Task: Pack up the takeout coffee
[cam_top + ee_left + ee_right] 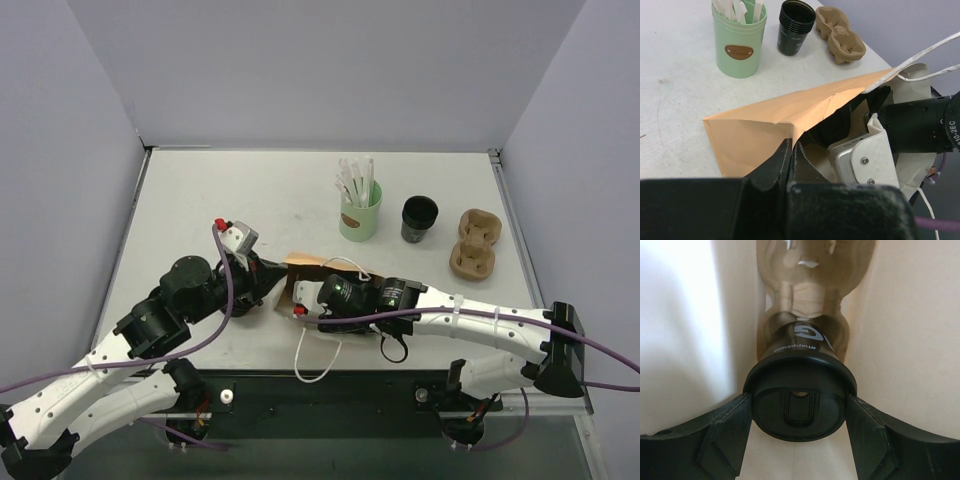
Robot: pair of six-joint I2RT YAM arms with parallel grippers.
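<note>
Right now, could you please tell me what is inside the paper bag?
The right gripper holds a black lidded coffee cup in there, its base in a brown cardboard cup tray. The paper bag hides the cup from overhead, and the tray's far end is unclear.

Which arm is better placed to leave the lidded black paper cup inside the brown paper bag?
The right: the right gripper grips the lidded black paper cup inside the brown paper bag; the left gripper pinches the bag's edge.
</note>
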